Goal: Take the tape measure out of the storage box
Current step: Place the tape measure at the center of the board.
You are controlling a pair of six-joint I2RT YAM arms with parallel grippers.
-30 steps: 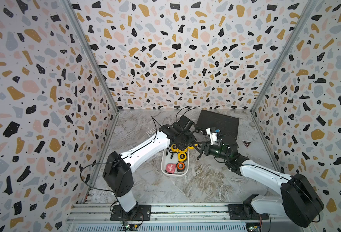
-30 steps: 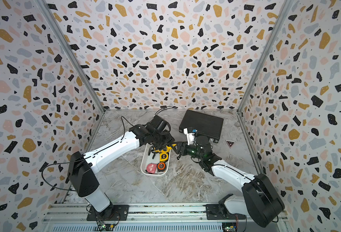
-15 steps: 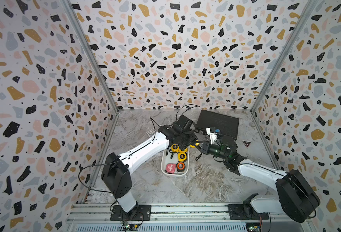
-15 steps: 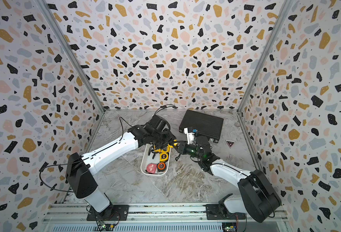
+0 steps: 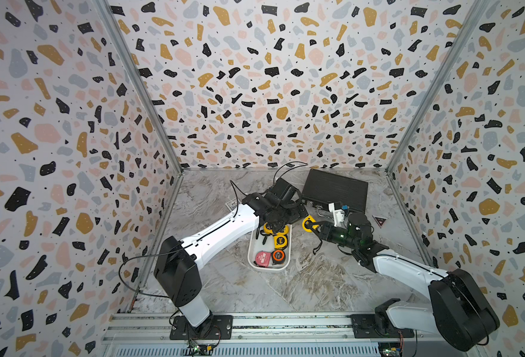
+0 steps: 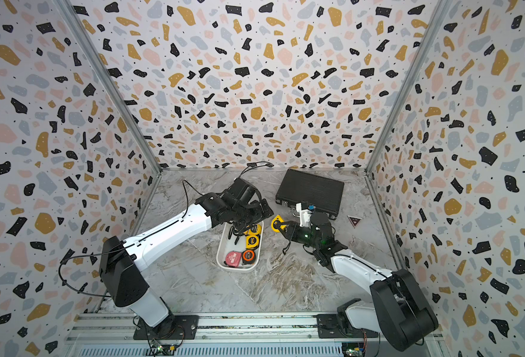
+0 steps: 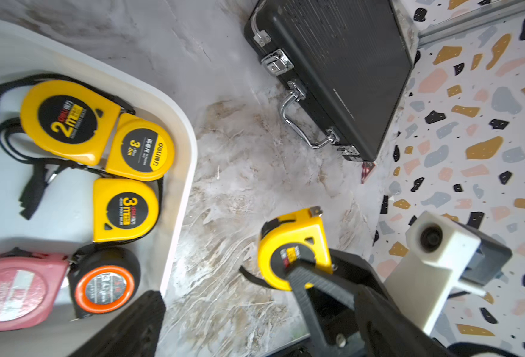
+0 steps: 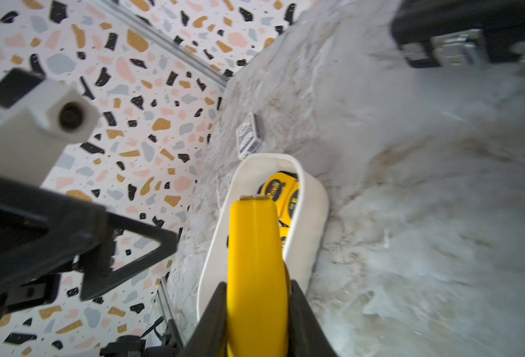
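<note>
I see right claw (image 8: 256, 286) clenched on yellow tape measure (image 5: 308, 223), held outside storage box (image 5: 250, 253), just right of its upper end, mid-frame in both top views. Left claw (image 5: 274, 225) spread, empty, over box's upper end.

The left arm (image 5: 224, 231) and right arm (image 5: 403, 269) have white shells and black joints. A black cable (image 5: 119, 273) loops at the left shoulder's 9 o'clock. The right pincer (image 8: 256, 287) is black.
</note>
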